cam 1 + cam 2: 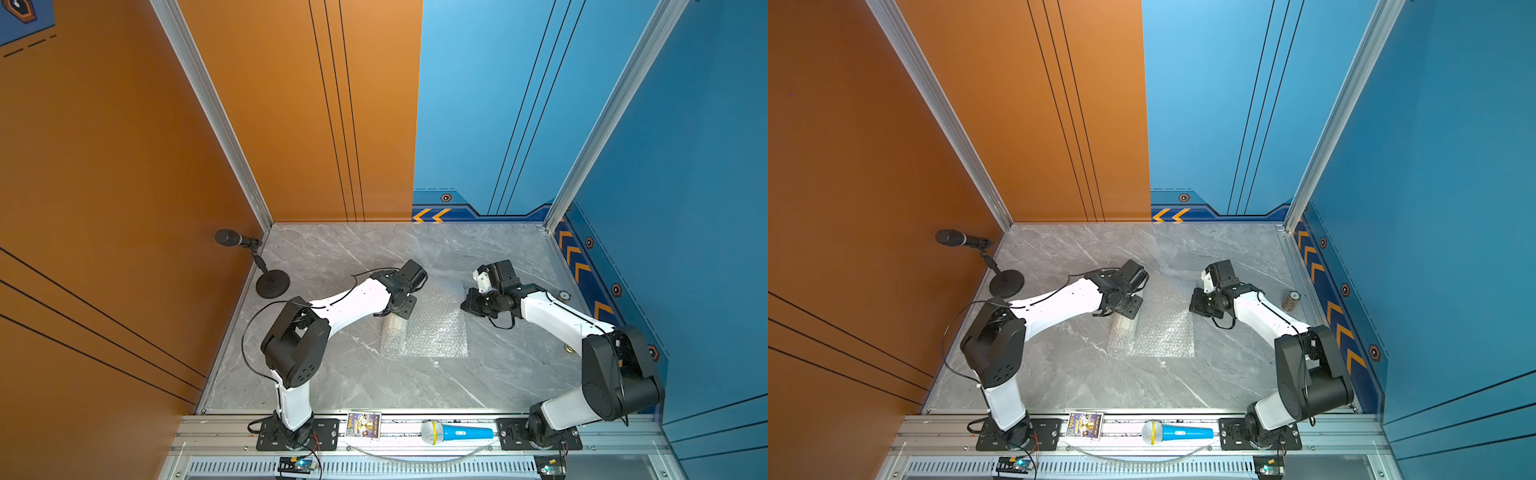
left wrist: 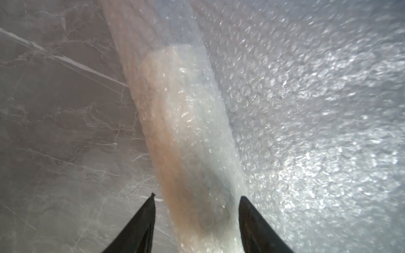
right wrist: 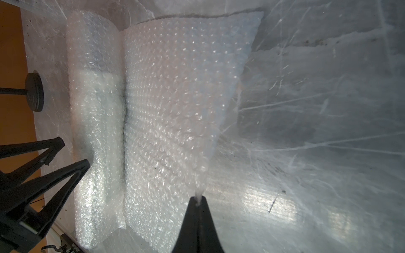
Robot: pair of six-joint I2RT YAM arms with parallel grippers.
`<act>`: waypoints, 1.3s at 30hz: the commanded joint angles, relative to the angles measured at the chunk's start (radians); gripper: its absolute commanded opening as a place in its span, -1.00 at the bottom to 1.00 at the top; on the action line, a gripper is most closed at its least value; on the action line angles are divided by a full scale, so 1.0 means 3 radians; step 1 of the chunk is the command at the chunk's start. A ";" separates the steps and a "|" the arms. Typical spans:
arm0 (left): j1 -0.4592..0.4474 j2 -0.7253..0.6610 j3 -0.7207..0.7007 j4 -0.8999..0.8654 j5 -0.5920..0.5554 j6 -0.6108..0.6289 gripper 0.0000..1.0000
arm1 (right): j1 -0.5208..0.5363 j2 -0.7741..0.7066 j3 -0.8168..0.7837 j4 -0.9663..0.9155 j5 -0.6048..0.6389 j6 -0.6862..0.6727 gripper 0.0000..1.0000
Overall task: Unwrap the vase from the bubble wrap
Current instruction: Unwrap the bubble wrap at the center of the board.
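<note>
- On the grey marble table [image 1: 332,382], the translucent bubble wrap [image 1: 436,328] lies half unrolled; the slim white vase [image 2: 188,122] remains inside its roll
- Left gripper [image 2: 197,198] straddles the roll, jaws a little over half open
- Right gripper [image 3: 198,200] pinches the wrap's right edge

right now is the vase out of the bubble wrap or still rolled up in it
Still rolled up. The vase shows only as a pale shape through the bubble wrap, which is partly spread flat, one edge pinched in the right claw.
</note>
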 commanded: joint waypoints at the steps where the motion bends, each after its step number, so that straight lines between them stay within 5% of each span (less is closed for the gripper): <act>1: 0.0004 0.0081 0.0065 -0.0110 -0.0052 0.0015 0.24 | 0.0012 0.0018 0.0022 -0.0031 -0.0026 -0.0060 -1.00; 39: 0.1015 -0.0584 -0.1047 0.0383 0.0569 -0.0090 0.24 | -0.0089 0.0066 0.0004 -0.0067 -0.0010 -0.0126 -1.00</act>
